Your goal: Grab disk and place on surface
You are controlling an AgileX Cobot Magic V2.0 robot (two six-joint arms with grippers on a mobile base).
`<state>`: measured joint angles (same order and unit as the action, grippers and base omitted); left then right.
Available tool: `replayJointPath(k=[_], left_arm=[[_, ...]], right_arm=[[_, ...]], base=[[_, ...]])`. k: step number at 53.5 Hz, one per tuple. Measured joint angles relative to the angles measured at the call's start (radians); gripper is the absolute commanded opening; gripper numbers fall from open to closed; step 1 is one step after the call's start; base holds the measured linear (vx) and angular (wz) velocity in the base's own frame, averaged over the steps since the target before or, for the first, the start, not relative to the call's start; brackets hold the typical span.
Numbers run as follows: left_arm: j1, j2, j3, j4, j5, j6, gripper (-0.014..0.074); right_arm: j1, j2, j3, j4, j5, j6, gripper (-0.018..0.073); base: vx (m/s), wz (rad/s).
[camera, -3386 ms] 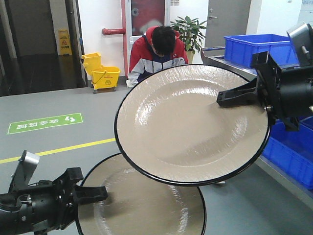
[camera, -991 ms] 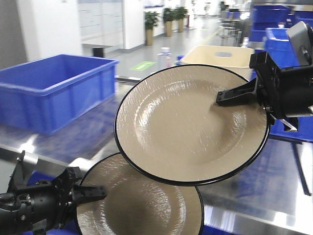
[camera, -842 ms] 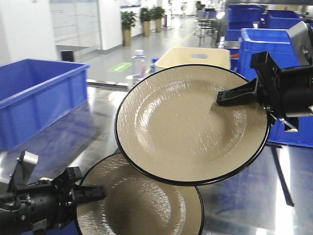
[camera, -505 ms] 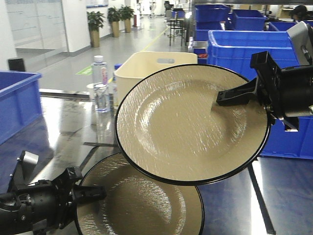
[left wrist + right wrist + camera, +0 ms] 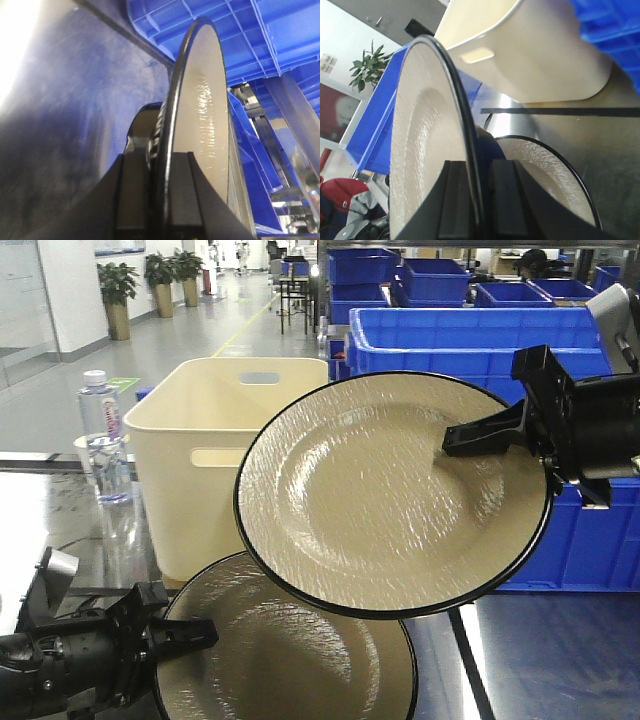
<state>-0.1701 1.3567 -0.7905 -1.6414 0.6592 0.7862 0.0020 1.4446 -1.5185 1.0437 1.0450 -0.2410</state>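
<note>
Gripping the upper disk (image 5: 390, 495) at about the 2 o'clock point of its rim, the right claw (image 5: 455, 445) was closed on it. One black finger lay across the beige face, and the disk was held tilted up in the air. The left claw (image 5: 195, 633), at 7 o'clock in the front view, was clamped on the 9 o'clock edge of the lower disk (image 5: 290, 660). The top of that disk was hidden behind the upper one. Each wrist view showed a black-rimmed disk edge-on, pinched between two black fingers. The upper disk hung clear of the glossy dark worktop (image 5: 560, 660), which carried a black tape line (image 5: 468, 660). Whether the lower disk touched the worktop could not be told. A cream bin (image 5: 200, 440) stood at 10 o'clock with a water bottle (image 5: 100, 430) just beside it at 9 o'clock. Blue crates (image 5: 450, 335) stood behind, from 12 to 3 o'clock.
</note>
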Motion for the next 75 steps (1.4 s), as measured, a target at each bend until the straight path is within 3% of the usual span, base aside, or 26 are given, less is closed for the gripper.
replayJointPath(k=[62, 69, 75], left_arm=[[0.000, 0.000, 0.000, 0.000, -0.001, 0.000, 0.0001], [0.000, 0.006, 0.000, 0.002, -0.025, -0.048, 0.0001], [0.000, 0.038, 0.000, 0.058, -0.046, -0.117, 0.0001]], right_arm=[[0.000, 0.000, 0.000, 0.000, 0.000, 0.000, -0.0008], [0.000, 0.000, 0.000, 0.000, 0.000, 0.000, -0.0008], [0.000, 0.000, 0.000, 0.000, 0.000, 0.000, -0.0008]], base=[[0.02, -0.03], [0.00, 0.00], [0.00, 0.00]])
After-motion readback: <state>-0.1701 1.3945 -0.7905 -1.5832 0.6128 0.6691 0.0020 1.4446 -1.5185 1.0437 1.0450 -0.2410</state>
